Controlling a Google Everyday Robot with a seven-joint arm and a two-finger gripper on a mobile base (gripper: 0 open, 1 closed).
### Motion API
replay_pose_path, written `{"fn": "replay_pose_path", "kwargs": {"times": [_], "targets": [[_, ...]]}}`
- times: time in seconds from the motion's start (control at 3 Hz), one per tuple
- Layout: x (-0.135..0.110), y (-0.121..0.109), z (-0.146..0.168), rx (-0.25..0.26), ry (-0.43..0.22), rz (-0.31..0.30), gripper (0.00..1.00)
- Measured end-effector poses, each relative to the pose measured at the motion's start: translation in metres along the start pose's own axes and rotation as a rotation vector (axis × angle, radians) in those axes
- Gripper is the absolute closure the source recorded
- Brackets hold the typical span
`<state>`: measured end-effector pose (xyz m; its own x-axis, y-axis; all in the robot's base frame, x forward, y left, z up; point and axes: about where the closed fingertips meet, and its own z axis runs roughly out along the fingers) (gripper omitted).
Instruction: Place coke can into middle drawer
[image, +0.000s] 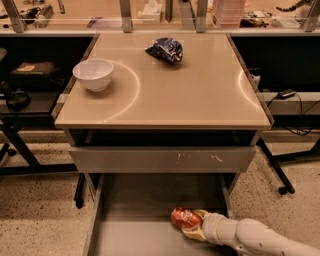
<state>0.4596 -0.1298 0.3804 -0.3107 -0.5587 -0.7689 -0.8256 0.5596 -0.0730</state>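
White jointed arm (260, 241); gripper (196, 229), seemingly beige, lower right.

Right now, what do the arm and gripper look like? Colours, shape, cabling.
The arm is smooth off-white rounded segments with a ringed joint; no cables or markings visible. The gripper, pale tan, sits by the coke can in the middle drawer, front right.

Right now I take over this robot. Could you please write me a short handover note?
Gripper: low inside the open middle drawer, at the right end of the coke can.
Coke can: on its side in the drawer, near the right wall.
Done: drawer open, can brought inside.
Left: confirm release, withdraw the arm.
Tabletop: white bowl, blue snack bag.
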Motion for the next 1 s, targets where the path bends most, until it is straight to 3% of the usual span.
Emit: {"fn": "replay_pose_path", "kwargs": {"times": [0.33,0.67,1.0], "targets": [[0.0000,0.0000,0.0000,0.000,0.000,0.000,0.16],[0.0000,0.0000,0.0000,0.000,0.000,0.000,0.00],[0.0000,0.0000,0.0000,0.000,0.000,0.000,0.00]]}}
